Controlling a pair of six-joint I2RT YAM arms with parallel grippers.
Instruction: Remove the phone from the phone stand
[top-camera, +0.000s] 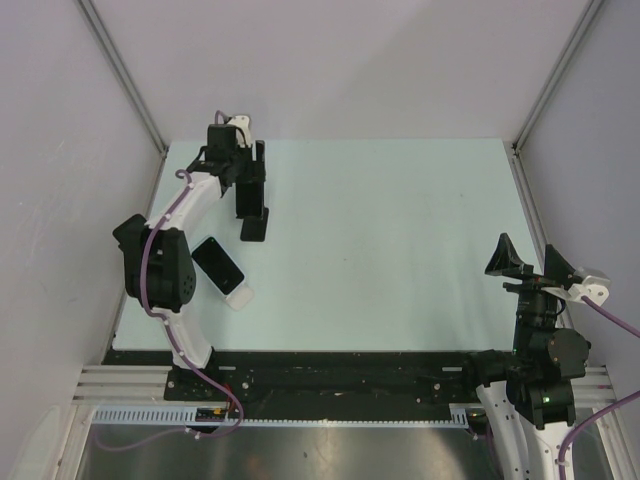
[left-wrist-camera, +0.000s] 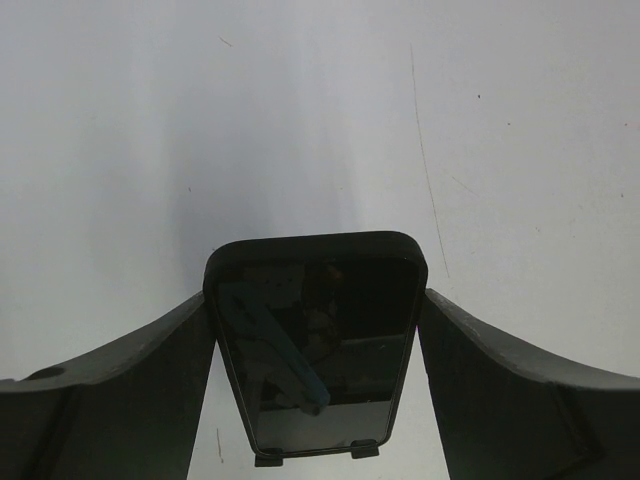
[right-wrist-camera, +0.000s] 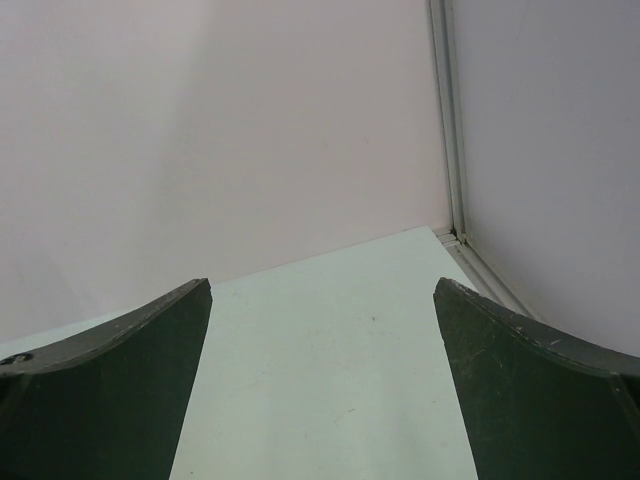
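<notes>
A black phone (left-wrist-camera: 316, 340) with a dark screen leans on a black phone stand (top-camera: 255, 228) at the back left of the table; two small stand lips (left-wrist-camera: 365, 451) hold its lower edge. It also shows in the top view (top-camera: 251, 198). My left gripper (top-camera: 247, 172) is open and straddles the phone's upper part (left-wrist-camera: 314, 292). Its fingertips (left-wrist-camera: 190, 320) sit right at the phone's two side edges; I cannot tell whether they touch. My right gripper (top-camera: 528, 262) is open and empty at the near right (right-wrist-camera: 322, 300).
A second black phone (top-camera: 217, 264) lies tilted on a white holder (top-camera: 240, 297) near the left arm's elbow. Grey walls and metal corner posts (right-wrist-camera: 447, 120) close in the pale table (top-camera: 400, 250) on three sides.
</notes>
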